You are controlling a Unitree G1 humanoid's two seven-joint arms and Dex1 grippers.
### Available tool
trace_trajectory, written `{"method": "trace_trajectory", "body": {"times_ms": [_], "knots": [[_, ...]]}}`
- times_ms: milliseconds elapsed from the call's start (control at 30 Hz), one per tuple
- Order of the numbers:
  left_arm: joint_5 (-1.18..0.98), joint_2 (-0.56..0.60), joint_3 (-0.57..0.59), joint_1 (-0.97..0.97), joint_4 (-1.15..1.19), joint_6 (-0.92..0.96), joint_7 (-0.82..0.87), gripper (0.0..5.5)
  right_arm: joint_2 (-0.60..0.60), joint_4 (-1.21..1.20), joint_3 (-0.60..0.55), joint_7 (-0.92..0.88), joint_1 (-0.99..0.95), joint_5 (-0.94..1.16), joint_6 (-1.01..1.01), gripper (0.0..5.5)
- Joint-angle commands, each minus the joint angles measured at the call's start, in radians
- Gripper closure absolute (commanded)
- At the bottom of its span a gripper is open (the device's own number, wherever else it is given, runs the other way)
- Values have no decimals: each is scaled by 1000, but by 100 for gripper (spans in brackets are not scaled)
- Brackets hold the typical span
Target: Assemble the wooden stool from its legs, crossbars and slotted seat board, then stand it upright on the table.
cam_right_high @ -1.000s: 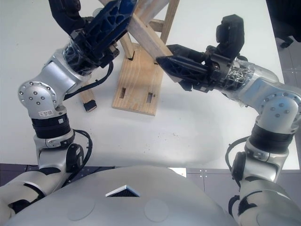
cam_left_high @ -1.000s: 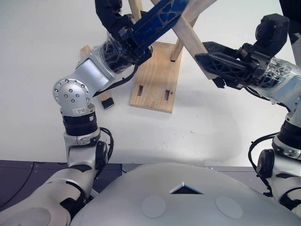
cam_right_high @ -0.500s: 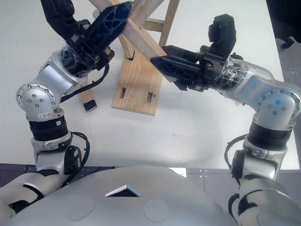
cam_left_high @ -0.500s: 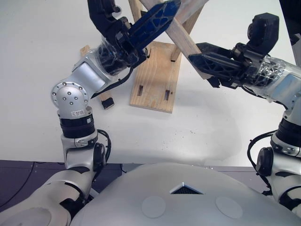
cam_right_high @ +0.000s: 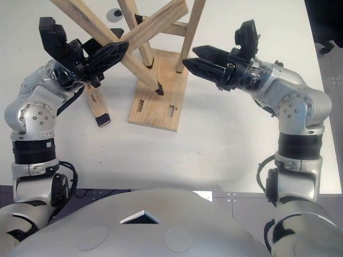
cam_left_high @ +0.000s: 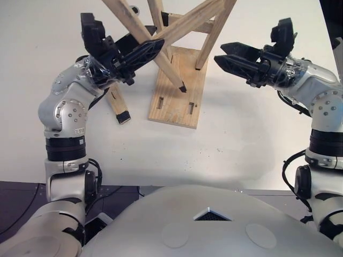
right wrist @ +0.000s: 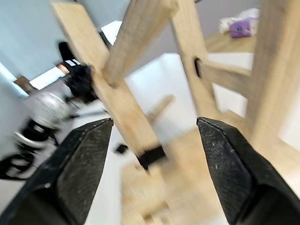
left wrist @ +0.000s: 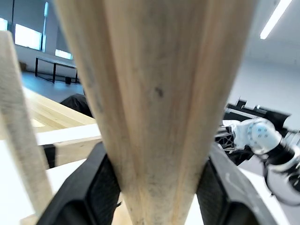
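The slotted seat board (cam_left_high: 174, 99) lies flat on the white table. Two legs (cam_left_high: 213, 32) rise from its far end, joined by a crossbar (cam_right_high: 174, 28). My left gripper (cam_left_high: 140, 52) is shut on a tilted leg (cam_left_high: 161, 61) whose black foot (cam_left_high: 183, 88) hangs over the board; in the left wrist view the fingers (left wrist: 93, 187) clamp this leg (left wrist: 154, 93). Another beam (cam_left_high: 187, 21) crosses it higher up. My right gripper (cam_left_high: 228, 60) stands open to the right of the legs, holding nothing; the right wrist view shows its fingers (right wrist: 86, 154) wide apart.
A loose leg (cam_left_high: 118, 104) with a black foot lies on the table left of the board, under my left arm. Bare white table (cam_left_high: 236, 139) stretches in front of and to the right of the board.
My right gripper has let go of the tilted leg, opened and moved lower. My left gripper has swung left and lower with the leg, whose foot now hangs over the board.
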Motion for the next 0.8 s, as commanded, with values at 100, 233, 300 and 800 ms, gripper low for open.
{"method": "trace_trajectory", "body": {"times_ms": [100,233,300,800], "knots": [[54,99,40,37,15,-52,-122,347,-3,68,16,19,27,-110,-73,221],[81,133,33,50,46,-58,-179,347,5,84,13,22,28,-142,-90,221],[93,138,23,64,46,-56,-201,347,10,92,13,23,26,-152,-96,221],[347,275,-190,74,286,-372,-493,349,59,103,1,2,92,-190,-150,221]]}}
